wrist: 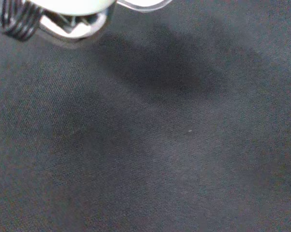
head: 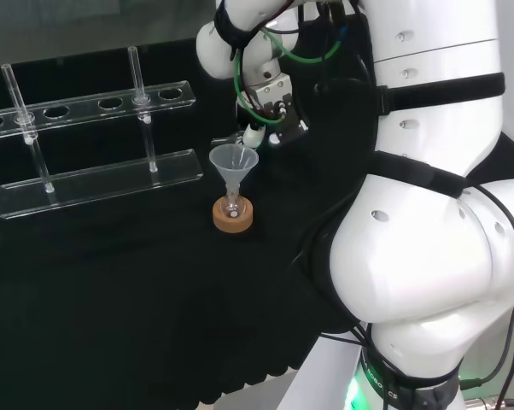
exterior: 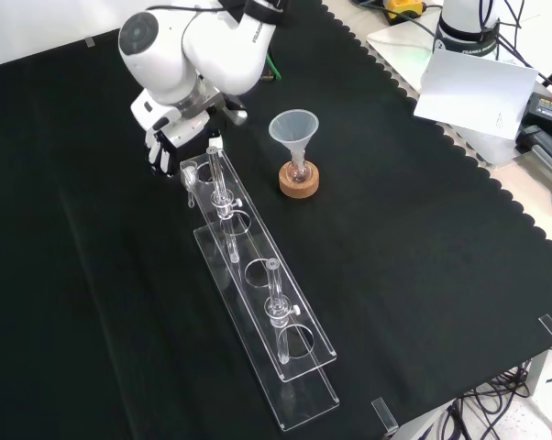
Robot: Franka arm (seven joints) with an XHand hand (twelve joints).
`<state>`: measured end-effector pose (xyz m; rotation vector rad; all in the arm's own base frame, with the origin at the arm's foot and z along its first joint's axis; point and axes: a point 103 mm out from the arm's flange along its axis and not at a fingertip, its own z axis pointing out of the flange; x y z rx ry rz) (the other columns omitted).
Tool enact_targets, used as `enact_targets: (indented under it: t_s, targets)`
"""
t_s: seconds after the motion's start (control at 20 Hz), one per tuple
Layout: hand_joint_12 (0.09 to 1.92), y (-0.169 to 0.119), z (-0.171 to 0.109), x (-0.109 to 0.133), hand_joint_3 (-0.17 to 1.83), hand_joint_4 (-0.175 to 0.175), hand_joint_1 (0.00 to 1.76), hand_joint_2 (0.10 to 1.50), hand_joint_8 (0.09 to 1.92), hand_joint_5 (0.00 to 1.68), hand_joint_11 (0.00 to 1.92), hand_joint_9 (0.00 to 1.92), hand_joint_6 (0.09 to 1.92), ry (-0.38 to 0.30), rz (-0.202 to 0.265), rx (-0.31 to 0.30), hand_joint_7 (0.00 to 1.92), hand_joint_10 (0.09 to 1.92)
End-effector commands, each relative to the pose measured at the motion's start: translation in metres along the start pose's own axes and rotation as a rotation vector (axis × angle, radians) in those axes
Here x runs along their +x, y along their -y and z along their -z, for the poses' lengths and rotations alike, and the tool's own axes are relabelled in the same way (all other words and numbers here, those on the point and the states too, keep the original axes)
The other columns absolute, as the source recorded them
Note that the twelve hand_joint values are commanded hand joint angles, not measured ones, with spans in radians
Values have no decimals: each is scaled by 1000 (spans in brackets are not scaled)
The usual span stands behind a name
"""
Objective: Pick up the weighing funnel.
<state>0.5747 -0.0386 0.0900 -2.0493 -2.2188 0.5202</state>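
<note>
Front view: weighing funnel (exterior: 189,177) sits right at the robot hand (exterior: 166,137), whose grip I can't make out, so lift straight up, clear of the rack (exterior: 258,302) just beside and off the worktop (exterior: 423,275).

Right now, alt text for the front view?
The arm's white link comes in from the top left, its hand beside the far end of a clear tube rack on black cloth. To the right, a funnel stands in a small flask on a cork ring.
</note>
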Motion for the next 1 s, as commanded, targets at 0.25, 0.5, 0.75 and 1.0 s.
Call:
enact_targets:
  t_s: [0.25, 0.5, 0.75, 1.0]
  targets:
    - [1024, 50, 39, -31, 665, 175, 1124, 650, 629, 1281, 897, 1023, 663, -33, -52, -53, 713, 355]
    - [1020, 75, 56, -32, 667, 175, 1125, 648, 630, 1282, 900, 1025, 662, -32, -67, -81, 708, 350]
    - [1018, 99, 73, -30, 669, 175, 1126, 647, 632, 1283, 904, 1026, 660, -41, -83, -107, 705, 346]
    - [1015, 119, 87, -27, 670, 175, 1126, 645, 633, 1285, 907, 1028, 657, -42, -99, -128, 702, 342]
